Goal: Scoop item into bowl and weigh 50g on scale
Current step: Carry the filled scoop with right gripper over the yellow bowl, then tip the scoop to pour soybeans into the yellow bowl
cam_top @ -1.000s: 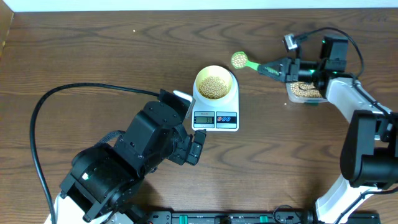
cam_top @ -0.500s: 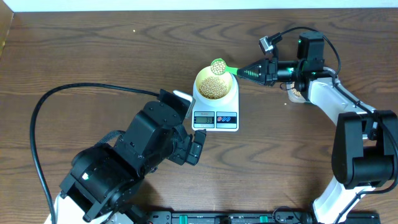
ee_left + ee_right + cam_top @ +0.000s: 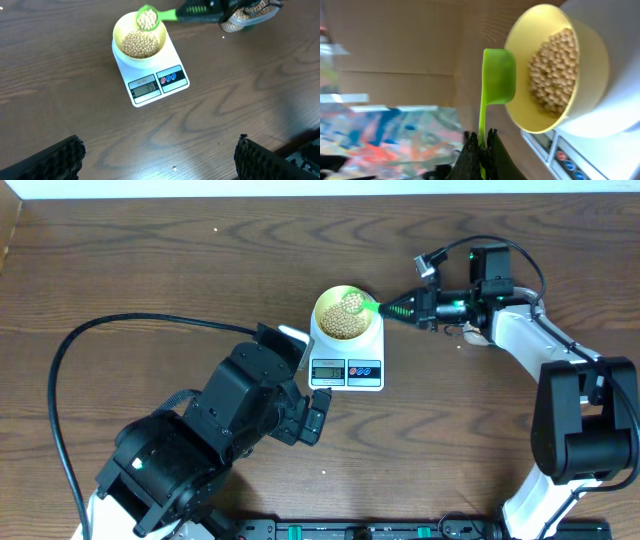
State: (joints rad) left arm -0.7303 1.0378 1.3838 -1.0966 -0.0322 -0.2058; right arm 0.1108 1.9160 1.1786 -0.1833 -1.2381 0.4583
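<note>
- Overhead: the scale [image 3: 346, 362] sat mid-table with the bowl [image 3: 318, 310] on its platform, so every added load would register. Beans [image 3: 343, 323] already covered the bowl's bottom. The right gripper [image 3: 402, 308] reached in from the right, clamped on the handle of a green scoop [image 3: 355, 302]. Its loaded cup hung over the bowl's far rim, apparently placed so a tip would drop beans inside. The left gripper [image 3: 316, 416] lay near the scale's front, touching nothing, likely kept off so as not to disturb the reading
- Left wrist: its fingers [image 3: 55, 157] showed at the lower corners, spread wide with nothing between. The scoop sat level and full above the bowl. The display [image 3: 145, 88] was too small to read. A tub [image 3: 247, 15] holding more beans lay by the right arm, within easy reach for refills
- Right wrist: the fingers pinched the thin handle, giving the cup reach. The cup appeared edge-on just beside the bowl's rim; whether they touched could not be told
</note>
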